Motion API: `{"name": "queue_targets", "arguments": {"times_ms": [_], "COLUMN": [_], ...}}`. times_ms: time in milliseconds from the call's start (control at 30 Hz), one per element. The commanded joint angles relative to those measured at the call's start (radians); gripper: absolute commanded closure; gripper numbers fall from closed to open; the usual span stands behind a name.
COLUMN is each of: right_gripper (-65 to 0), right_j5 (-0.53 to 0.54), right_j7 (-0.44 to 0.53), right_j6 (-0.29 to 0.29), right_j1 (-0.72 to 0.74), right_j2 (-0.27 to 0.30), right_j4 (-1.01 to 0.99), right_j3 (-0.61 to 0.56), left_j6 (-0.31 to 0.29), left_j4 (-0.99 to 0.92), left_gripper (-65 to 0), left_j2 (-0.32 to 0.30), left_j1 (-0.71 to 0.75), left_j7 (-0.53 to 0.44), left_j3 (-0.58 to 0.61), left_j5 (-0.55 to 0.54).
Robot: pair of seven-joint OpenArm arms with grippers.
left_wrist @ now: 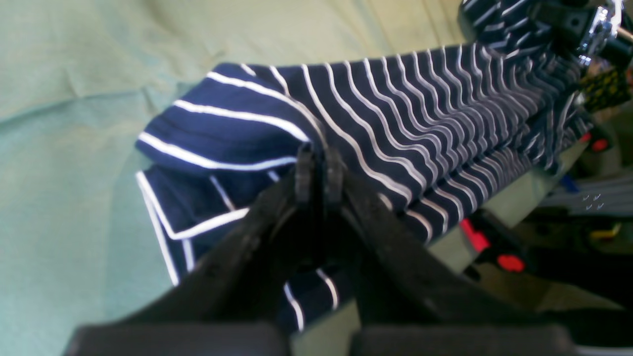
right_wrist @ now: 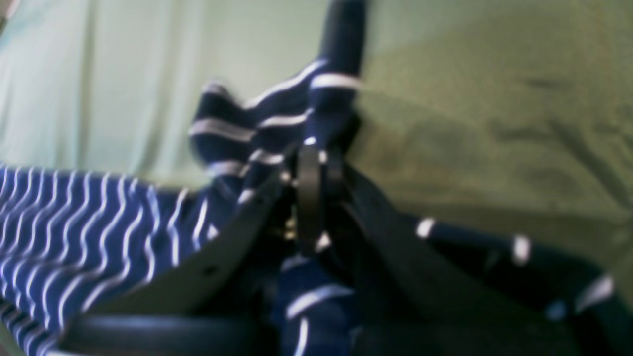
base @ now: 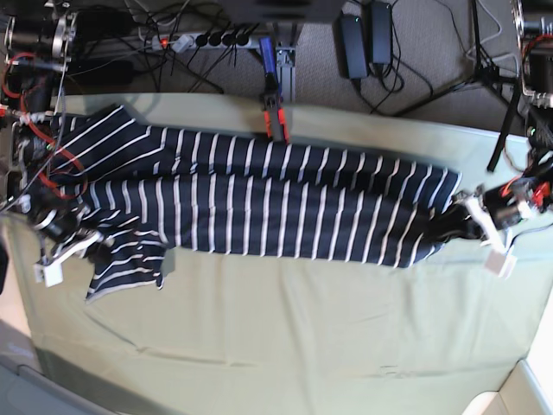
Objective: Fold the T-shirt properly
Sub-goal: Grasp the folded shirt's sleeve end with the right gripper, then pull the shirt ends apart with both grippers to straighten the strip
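Overhead, the T-shirt lies stretched sideways across a table draped in pale green cloth, wrinkled in places. At the shirt's one end the left gripper has its jaws pressed together on a fold of striped fabric; at the other end the right gripper likewise pinches a bunched bit of the shirt, its jaws closed on it. Beyond the table's far edge, grey floor carries a power strip, tangled cables and black adapters. A red-handled clamp grips that edge.

Green-clothed table under striped T-shirt
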Motion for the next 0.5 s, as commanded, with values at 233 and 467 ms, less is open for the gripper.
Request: {"name": "queue_targets", "arguments": {"times_ms": [233, 467], "right_gripper": [0.0, 0.0], "right_j5": [0.023, 0.091], "right_j7": [0.008, -0.027], "right_j6": [0.078, 0.078], "right_j1": [-0.193, -0.351], "right_j2": [0.034, 0.033], "right_j4": [0.294, 0.422], "right_j3": [0.138, 0.247], "left_j6": [-0.027, -0.027], "left_j4": [0.014, 0.014], "left_gripper": [0.0, 0.0], "left_j2": [-0.017, -0.017], "left_j1": [0.055, 0.068], "left_j7": [-0.010, -0.010], "left_j3": [-0.008, -0.008], "left_j5": [-0.020, -0.018]}}
